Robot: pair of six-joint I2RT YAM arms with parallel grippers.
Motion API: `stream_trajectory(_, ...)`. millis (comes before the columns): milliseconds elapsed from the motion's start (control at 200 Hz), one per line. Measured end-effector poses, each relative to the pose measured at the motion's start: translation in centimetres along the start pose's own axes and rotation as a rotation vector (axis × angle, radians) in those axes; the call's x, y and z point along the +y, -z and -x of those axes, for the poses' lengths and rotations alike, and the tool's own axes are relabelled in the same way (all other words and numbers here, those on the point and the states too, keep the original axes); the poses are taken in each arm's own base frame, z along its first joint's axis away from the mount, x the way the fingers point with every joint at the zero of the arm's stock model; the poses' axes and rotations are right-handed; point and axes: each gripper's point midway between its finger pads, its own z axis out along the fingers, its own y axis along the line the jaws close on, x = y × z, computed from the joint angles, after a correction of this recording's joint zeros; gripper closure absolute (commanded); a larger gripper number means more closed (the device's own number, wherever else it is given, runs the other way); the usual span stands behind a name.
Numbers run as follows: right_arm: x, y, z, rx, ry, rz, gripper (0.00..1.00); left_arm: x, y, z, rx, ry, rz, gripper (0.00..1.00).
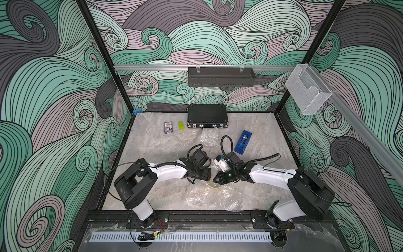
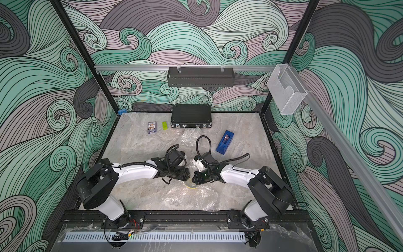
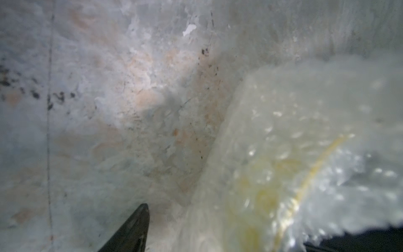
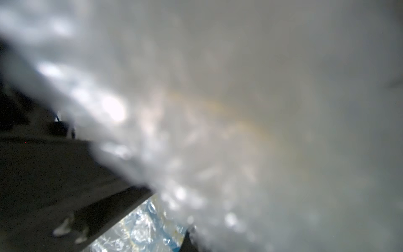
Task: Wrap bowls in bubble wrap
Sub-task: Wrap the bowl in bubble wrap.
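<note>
Overall, swirled walls (image 1: 43, 113) enclose marbled tabletop (image 1: 161, 150).

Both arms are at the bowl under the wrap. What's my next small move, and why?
Probably ease the left gripper in and close it on the bubble wrap over the bowl. Its jaws stand open, with one finger clear of the wrap, while the right gripper is shut at the wrap, apparently pinching a fold.

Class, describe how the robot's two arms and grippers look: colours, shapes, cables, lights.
Both the left arm and right arm have white links between bulky black joints, with black ribbed cables looping alongside. The left gripper and right gripper are black; a green light glows near the right one.
</note>
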Motion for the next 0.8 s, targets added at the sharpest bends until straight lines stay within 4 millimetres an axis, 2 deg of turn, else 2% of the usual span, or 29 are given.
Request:
stream_trajectory(230, 0.0, -0.1, 0.0, 0.002, 0.010, -0.002, 0.97, -1.2, 2.5, 0.9, -0.058, 0.033, -0.062, 0.16)
stream_trajectory(400, 0.0, -0.1, 0.0, 0.002, 0.011, -0.002, 0.96, -1.5, 2.8, 1.4, -0.064, 0.060, -0.089, 0.15)
stream_trajectory(480, 0.0, -0.1, 0.0, 0.002, 0.011, -0.002, 0.96, -1.4, 2.4, 1.8, -0.059, 0.070, -0.081, 0.17)
stream_trajectory(640, 0.0, -0.1, 0.0, 0.002, 0.011, -0.001, 0.96, -0.7, 0.4, 2.2, -0.032, 0.094, -0.045, 0.22)
stream_trajectory(725, 0.0, -0.1, 0.0, 0.001, 0.012, -0.001, 0.95, -0.2, -0.6, 1.7, -0.009, 0.104, -0.028, 0.32)
stream_trajectory(801, 0.2, 0.1, 0.1, -0.004, 0.015, 0.003, 0.90, -0.1, -1.1, 1.7, -0.001, 0.109, -0.025, 0.40)
